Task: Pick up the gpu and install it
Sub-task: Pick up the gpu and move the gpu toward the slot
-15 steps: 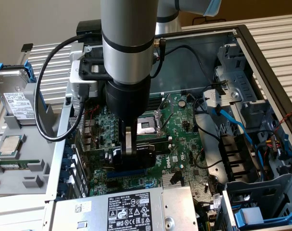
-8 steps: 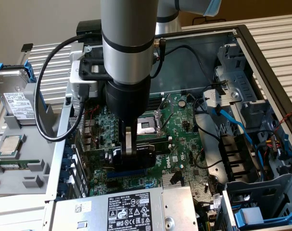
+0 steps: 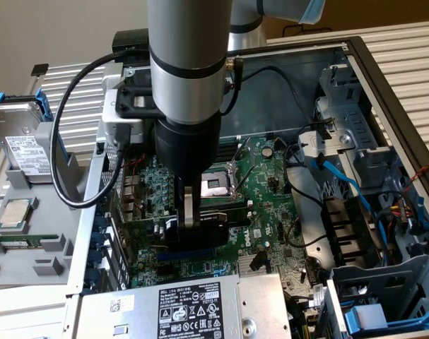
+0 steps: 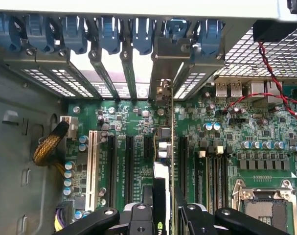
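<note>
Gripper is clamped on the gpu, which stands edge-on over the motherboard slots, at 7 o'clock from the CPU socket in the exterior view, apparently unseated. Light, rigid, fragile: hold by the top edge.

clear: slots beside gpu | obstacles: power supply, drive cage

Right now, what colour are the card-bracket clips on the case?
The clips are blue, clearest in wrist view.

I've got the green motherboard lying flat in the open case under me, CPU socket near its middle, a white slot toward the blue clips on the case's slotted wall. Grey power supply sits at one case edge; a hard drive stands outside, on the exterior view's left.
</note>
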`<state>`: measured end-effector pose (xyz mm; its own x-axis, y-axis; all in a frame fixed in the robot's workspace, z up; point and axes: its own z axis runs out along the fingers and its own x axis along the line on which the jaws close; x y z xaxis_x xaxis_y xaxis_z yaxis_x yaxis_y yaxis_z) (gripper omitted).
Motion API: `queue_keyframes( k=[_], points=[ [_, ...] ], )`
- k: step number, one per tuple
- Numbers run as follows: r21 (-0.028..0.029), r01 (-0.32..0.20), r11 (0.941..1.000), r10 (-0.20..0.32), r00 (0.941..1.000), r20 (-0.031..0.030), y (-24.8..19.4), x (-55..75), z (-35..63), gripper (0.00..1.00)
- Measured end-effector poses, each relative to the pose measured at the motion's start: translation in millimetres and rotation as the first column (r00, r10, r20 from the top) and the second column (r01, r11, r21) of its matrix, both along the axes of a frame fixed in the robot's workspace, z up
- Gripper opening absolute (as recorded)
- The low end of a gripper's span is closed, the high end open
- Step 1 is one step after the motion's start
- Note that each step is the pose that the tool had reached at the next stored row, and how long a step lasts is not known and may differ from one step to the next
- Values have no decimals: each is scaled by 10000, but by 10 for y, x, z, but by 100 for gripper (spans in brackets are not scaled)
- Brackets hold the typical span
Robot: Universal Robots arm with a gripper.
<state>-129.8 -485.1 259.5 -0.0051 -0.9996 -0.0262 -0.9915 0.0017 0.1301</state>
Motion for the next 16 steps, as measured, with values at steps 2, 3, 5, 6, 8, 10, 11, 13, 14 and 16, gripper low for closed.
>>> queue_keyframes(
  k=[2, 3, 5, 6, 8, 10, 11, 13, 14, 16],
  points=[
    [-1, 0, 10000, 0, 10000, 1, 1, -5, -1, 27],
    [-1, -1, 10000, 1, 10000, 2, 1, -6, -1, 27],
    [-3, -1, 10000, 1, 10000, 4, 1, -9, -2, 27],
    [-4, -1, 10000, 1, 10000, 4, 2, -10, -2, 27],
    [-4, -1, 10000, 1, 10000, 4, 5, -10, -3, 27],
    [-4, 1, 10000, -1, 10000, 3, 11, -11, -2, 27],
    [-4, 0, 10000, 0, 10000, 4, 12, -11, -2, 27],
    [-6, 0, 10000, 0, 10000, 3, 12, -11, -3, 27],
    [-8, 1, 10000, -1, 10000, 2, 12, -11, -3, 27],
    [-11, 1, 10000, -1, 10000, 1, 12, -10, -3, 27]
  ],
)
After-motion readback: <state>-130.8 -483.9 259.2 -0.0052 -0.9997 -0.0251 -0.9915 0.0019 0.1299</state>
